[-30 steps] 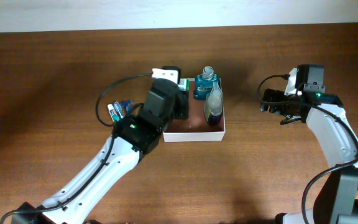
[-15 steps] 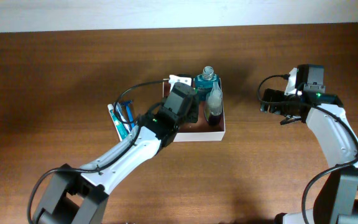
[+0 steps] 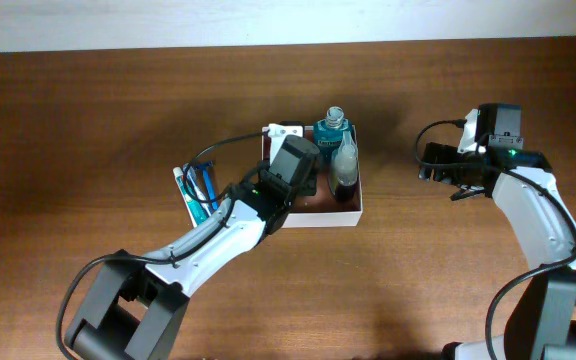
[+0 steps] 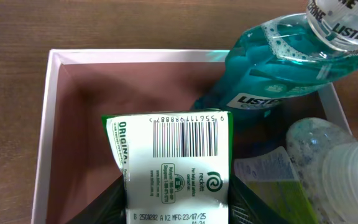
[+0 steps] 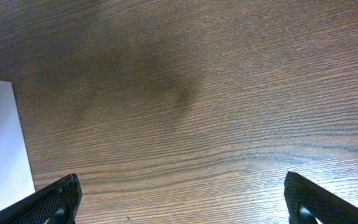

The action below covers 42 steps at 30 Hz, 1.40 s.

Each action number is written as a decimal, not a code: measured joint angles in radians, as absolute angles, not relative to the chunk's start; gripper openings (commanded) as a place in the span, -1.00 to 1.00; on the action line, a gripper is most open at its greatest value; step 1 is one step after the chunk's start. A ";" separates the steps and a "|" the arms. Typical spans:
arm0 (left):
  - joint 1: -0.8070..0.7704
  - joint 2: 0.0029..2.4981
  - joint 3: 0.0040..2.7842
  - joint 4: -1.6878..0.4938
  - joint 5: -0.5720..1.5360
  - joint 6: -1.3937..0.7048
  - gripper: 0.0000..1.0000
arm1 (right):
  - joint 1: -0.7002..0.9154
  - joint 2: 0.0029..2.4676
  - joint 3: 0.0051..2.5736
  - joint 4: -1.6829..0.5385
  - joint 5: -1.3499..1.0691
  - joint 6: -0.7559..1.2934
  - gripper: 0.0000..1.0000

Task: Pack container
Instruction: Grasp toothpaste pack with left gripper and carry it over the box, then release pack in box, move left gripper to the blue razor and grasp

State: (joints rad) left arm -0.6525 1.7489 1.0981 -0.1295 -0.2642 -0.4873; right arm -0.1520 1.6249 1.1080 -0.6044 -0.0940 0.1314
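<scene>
On a wooden table, a green-and-white packet is clamped by the left gripper over the central container, apparently awaiting release beside two bottles; the right gripper is spread wide, empty.

- The left arm stretches diagonally up to the container, its wrist above the left half.
- The left gripper is clamped on a green-and-white packet over the container's floor.
- The right gripper hangs well right of the container, jaws spread wide.
</scene>
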 measured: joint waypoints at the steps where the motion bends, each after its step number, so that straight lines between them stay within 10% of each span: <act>1: -0.653 1.749 1.098 -0.130 -0.266 -0.491 0.20 | -0.152 1.625 1.108 -0.604 -0.094 0.131 0.97; 17: -0.625 1.676 1.296 -0.433 -0.368 -0.407 0.57 | -0.152 1.625 1.108 -0.605 -0.094 0.131 0.97; 27: -0.334 1.546 1.321 -0.647 -0.363 -0.397 0.58 | -0.152 1.625 1.108 -0.604 -0.094 0.131 0.97; 33: -0.291 1.613 1.320 -0.645 -0.286 -0.403 -0.21 | -0.152 1.625 1.108 -0.604 -0.094 0.131 0.97; 42: -0.291 1.819 1.317 -0.640 -0.288 -0.408 -0.22 | -0.152 1.625 1.108 -0.604 -0.094 0.131 0.97</act>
State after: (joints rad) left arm -0.2909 1.8187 1.3174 -0.6395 -0.2878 -0.4076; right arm -0.1520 1.6249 1.1080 -0.6044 -0.0940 0.1310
